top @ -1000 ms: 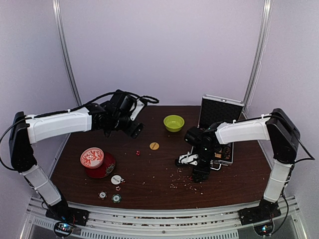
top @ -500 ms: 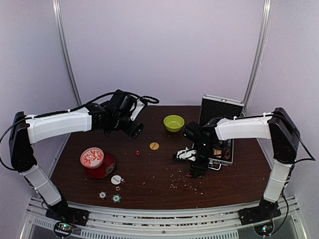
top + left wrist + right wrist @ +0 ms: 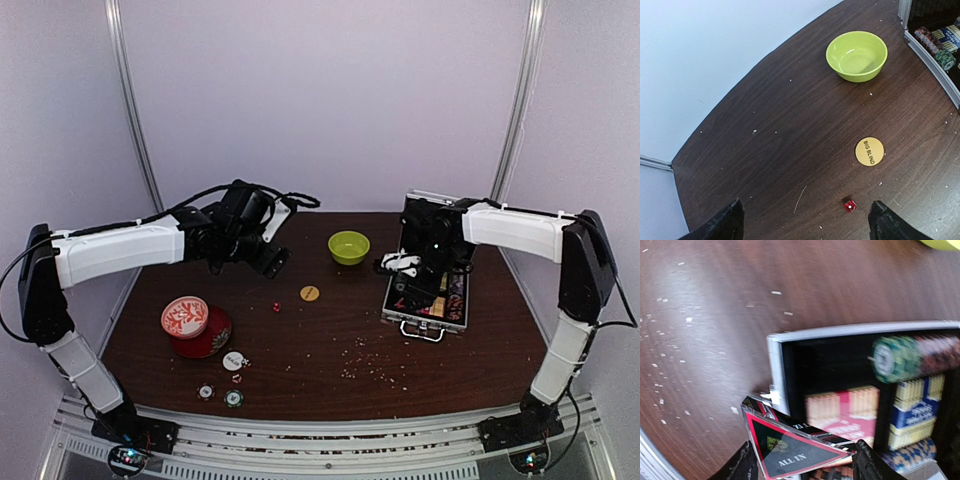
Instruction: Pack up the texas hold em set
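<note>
The texas hold em set's silver case [image 3: 428, 318] lies open at the right, its lid [image 3: 446, 214] upright. In the right wrist view its rim [image 3: 776, 366] frames green chips [image 3: 891, 359], a red deck [image 3: 846, 410] and a blue deck [image 3: 914, 416]. My right gripper [image 3: 400, 265] [image 3: 802, 466] hangs over the case's front edge, shut on a black-and-red triangular "ALL IN" plaque [image 3: 790, 452]. My left gripper [image 3: 270, 262] [image 3: 805, 226] hovers open above the table. A red die [image 3: 850, 205] [image 3: 277, 306] and the yellow BIG BLIND button [image 3: 869, 151] [image 3: 310, 293] lie below it.
A lime-green bowl [image 3: 348, 247] [image 3: 857, 56] stands at the back centre. A red-and-white tin [image 3: 185, 316] rests by its red lid [image 3: 212, 338] at the left. Near the front edge lie a white button [image 3: 233, 360] and two chips [image 3: 206, 392] [image 3: 234, 398]. Crumbs [image 3: 370, 365] litter the front right.
My right gripper closed on the ALL IN plaque on the table in front of the case, lifted it and carried it back over the case. The left arm has not moved.
</note>
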